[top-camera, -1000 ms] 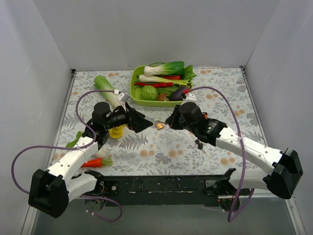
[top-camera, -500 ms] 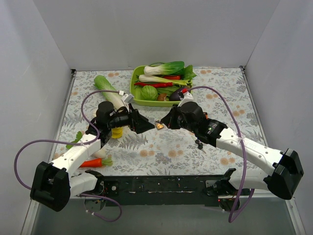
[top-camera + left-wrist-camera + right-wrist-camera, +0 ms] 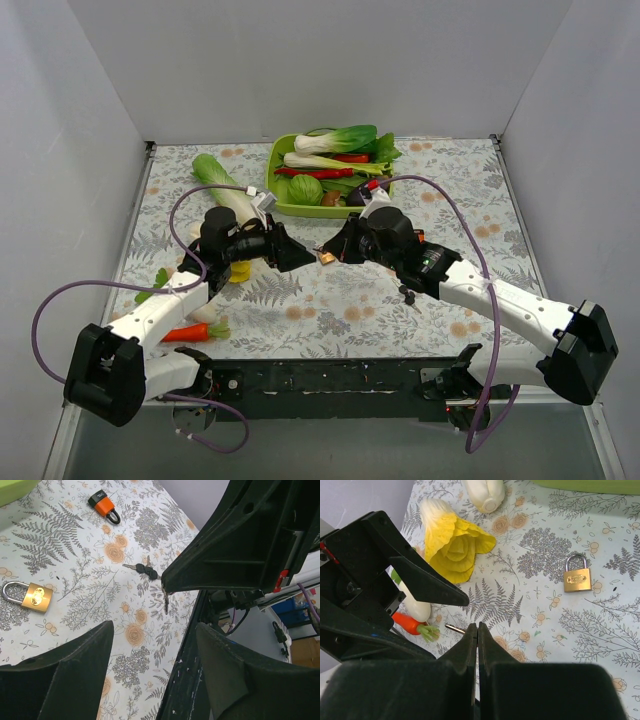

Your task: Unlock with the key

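R gripper (image 3: 477, 626) jaws clenched on key (image 3: 165, 602), high above brass padlock (image 3: 30, 596), not touching | L gripper (image 3: 155, 628) jaws spread, empty | tip: L should steady padlock body first, then line blade w/ keyhole, slow

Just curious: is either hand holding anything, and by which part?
The right hand pinches the key by its head, blade sticking out; the left hand holds nothing.

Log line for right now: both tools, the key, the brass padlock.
left tool open, empty | right tool shut on key, blade protruding | brass padlock lying flat, unheld | key not inserted
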